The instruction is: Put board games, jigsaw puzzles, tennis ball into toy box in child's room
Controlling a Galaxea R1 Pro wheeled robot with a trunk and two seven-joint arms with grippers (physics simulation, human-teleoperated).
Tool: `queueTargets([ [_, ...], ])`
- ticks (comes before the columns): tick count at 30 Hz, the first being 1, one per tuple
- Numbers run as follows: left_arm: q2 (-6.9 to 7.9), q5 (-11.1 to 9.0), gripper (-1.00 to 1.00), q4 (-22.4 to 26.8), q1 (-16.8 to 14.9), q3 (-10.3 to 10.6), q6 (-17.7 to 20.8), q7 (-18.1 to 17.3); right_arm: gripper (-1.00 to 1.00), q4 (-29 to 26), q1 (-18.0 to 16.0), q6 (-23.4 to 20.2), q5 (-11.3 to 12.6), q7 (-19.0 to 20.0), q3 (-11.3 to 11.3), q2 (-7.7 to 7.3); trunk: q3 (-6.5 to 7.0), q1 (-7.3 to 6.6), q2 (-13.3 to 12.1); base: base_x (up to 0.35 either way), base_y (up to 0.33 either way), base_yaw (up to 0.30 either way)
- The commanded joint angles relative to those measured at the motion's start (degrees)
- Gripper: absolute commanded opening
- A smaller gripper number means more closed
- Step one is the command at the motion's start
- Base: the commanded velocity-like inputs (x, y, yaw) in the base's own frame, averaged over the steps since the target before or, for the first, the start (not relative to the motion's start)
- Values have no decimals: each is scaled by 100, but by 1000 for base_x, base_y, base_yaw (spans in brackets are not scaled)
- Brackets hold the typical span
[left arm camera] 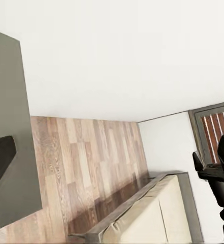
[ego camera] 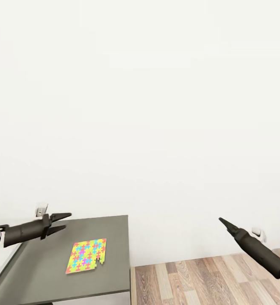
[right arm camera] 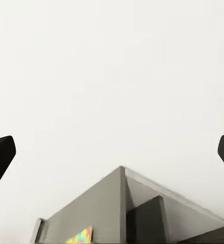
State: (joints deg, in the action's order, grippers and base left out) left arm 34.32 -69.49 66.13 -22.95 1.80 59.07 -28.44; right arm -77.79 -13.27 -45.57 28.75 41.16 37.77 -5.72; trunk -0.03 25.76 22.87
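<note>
One jigsaw puzzle (ego camera: 87, 255), a flat square of neon pieces, lies on the dark grey top of the table (ego camera: 42, 267) at the lower left. My left gripper (ego camera: 65, 222) hovers open above the table's far edge, a short way behind the puzzle, holding nothing. My right gripper (ego camera: 221, 220) hangs in the air over the wood floor, well to the right of the table. Its fingers (right arm camera: 0, 157) stand wide apart in the right wrist view, with the table (right arm camera: 106, 203) and puzzle (right arm camera: 80, 236) beyond. The toy box, board games and tennis ball are out of view.
A plain white wall (ego camera: 140, 106) stands close behind the table. Wood-plank floor (ego camera: 207, 279) lies to the table's right. In the left wrist view the bed (left arm camera: 157, 213), with a cream mattress and grey frame, stands across the floor, beside a window (left arm camera: 216, 127).
</note>
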Motion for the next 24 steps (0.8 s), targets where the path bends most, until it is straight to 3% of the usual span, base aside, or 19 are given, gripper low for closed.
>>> queueTargets([
  [1, -43, 63, 100, -9, -15, 8, -18, 149, 100, 125, -33, -48, 1, -201, -15, -6, -2, 2, 5, 0, 0, 0],
  [3, -145, 99, 100, -19, -21, 9, -47, 500, 100, 232, -90, -61, -9, -515, -129, -11, -2, 2, 5, 0, 0, 0],
  [5, -338, 133, 100, -45, -28, 11, -68, 1086, 100, 301, -163, -71, -20, -942, -419, -16, -2, 2, 5, 0, 0, 0],
  [9, -551, 197, 100, -57, -37, 12, -82, 1799, 100, 327, -245, -78, -30, -1441, -771, -18, -2, 2, 5, 0, 0, 0],
  [10, -665, 236, 100, -60, -45, 12, -88, 2200, 100, 336, -303, -80, -30, -1726, -963, -17, -2, 2, 5, 0, 0, 0],
  [12, -801, 276, 100, -62, -91, 13, -91, 2625, 100, 345, -361, -81, -29, -2023, -1159, -15, -2, 2, 5, 0, 0, 0],
  [13, -964, 331, 100, -63, -222, 13, -90, 3075, 100, 354, -415, -82, -26, -2320, -1363, -8, -2, 2, 5, 0, 0, 0],
  [17, -1288, 489, 100, -109, -689, 18, -77, 3961, 100, 361, -492, -82, -22, -2889, -1777, 6, -2, 2, 5, 0, 0, 0],
  [18, -1418, 603, 100, -184, -911, 22, -83, 4331, 100, 361, -514, -77, -22, -3143, -1947, 14, -2, 2, 5, 0, 0, 0],
  [20, -1587, 826, 100, -442, -1148, 28, -139, 4721, 100, 358, -534, -72, -25, -3471, -2119, 34, -2, 2, 5, 0, 0, 0],
  [24, -1806, 1221, 100, -964, -1352, 34, -478, 5007, 100, 348, -547, -54, -25, -3857, -2253, 61, -2, 2, 5, 0, 0, 0],
])
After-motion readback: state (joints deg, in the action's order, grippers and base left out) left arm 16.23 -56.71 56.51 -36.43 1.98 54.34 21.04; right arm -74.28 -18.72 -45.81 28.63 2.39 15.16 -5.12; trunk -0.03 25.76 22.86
